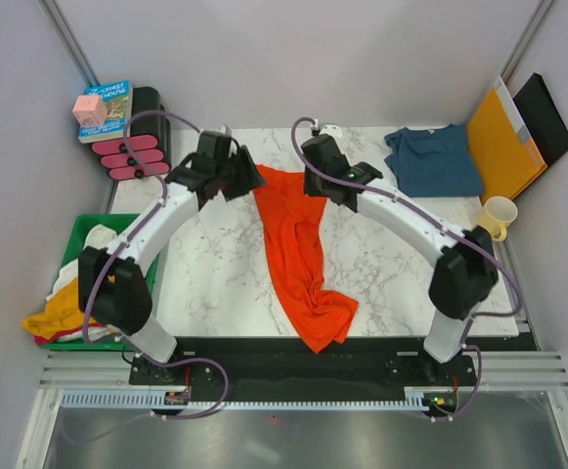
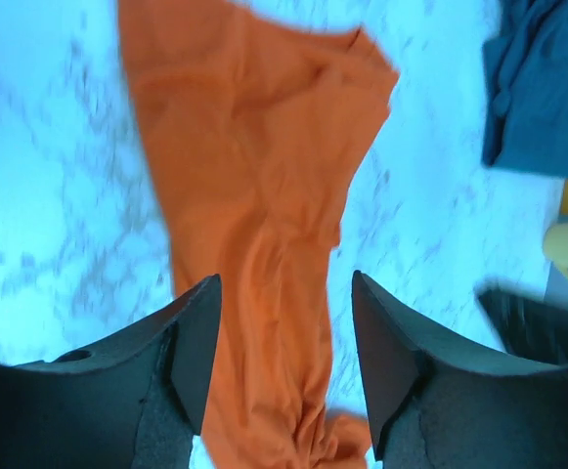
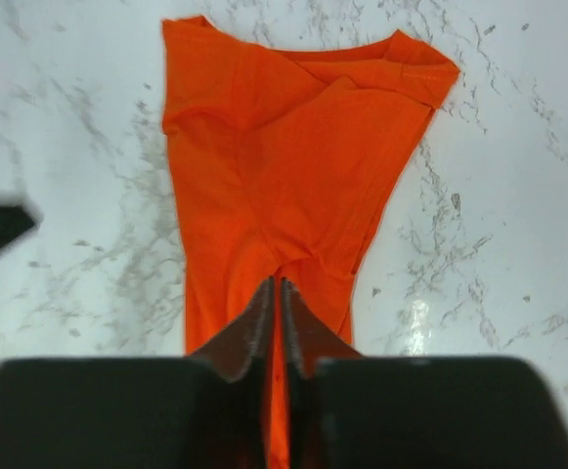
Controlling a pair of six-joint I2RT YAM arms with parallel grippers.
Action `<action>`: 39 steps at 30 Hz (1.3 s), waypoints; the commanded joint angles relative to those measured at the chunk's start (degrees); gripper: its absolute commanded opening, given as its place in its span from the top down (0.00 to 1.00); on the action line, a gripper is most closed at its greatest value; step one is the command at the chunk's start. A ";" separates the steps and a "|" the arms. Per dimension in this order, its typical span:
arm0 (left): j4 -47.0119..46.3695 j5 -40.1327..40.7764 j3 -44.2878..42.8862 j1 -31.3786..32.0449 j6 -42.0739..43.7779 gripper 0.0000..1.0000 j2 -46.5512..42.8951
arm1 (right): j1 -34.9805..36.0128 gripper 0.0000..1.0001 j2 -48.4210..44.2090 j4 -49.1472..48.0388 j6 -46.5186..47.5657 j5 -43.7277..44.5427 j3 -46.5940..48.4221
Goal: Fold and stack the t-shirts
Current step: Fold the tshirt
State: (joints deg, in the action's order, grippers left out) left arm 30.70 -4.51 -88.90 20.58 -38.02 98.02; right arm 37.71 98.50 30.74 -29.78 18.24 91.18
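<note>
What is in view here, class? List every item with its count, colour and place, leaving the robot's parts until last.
orange-red cotton t-shirt: one, orange-red, bunched lengthwise down the table's middle
teal-blue cotton t-shirt: one, teal-blue, far right corner
orange-yellow paper envelope: one, orange-yellow, right of the teal-blue shirt
black flat board: one, black, right of the envelope
pale yellow mug: one, pale yellow, right edge
green plastic bin: one, green, left of the table
mustard-yellow garment: one, mustard-yellow, in the bin
white garment: one, white, in the bin
blue-covered book: one, blue, far left
pink cube: one, pink, on the book
black drawer unit: one, black, far left
pink drawers: three, pink, in the drawer unit
white marble table: one, white, centre
left tool: one, black, open over the orange-red shirt
right tool: one, black, shut above that shirt
</note>
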 commanded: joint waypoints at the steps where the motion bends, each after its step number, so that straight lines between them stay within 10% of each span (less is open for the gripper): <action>1: -7.22 3.27 22.50 5.68 -5.22 0.38 -14.46 | -0.45 1.00 10.91 1.78 3.94 3.37 4.44; 5: -9.78 6.27 40.52 9.48 -7.32 0.38 -28.82 | -1.15 1.00 17.32 -0.68 4.99 2.94 6.46; 14: -5.05 3.37 50.93 10.01 -9.00 0.37 -46.24 | -1.68 0.99 27.79 -2.09 5.96 2.77 12.18; 39: 2.61 1.26 48.13 10.01 -6.19 0.36 -39.49 | -15.48 0.80 59.71 4.60 -1.86 -15.78 53.85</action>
State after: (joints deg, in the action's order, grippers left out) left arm 33.04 -2.72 -38.00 30.61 -45.34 56.40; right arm 22.55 155.59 35.42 -30.94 6.52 144.84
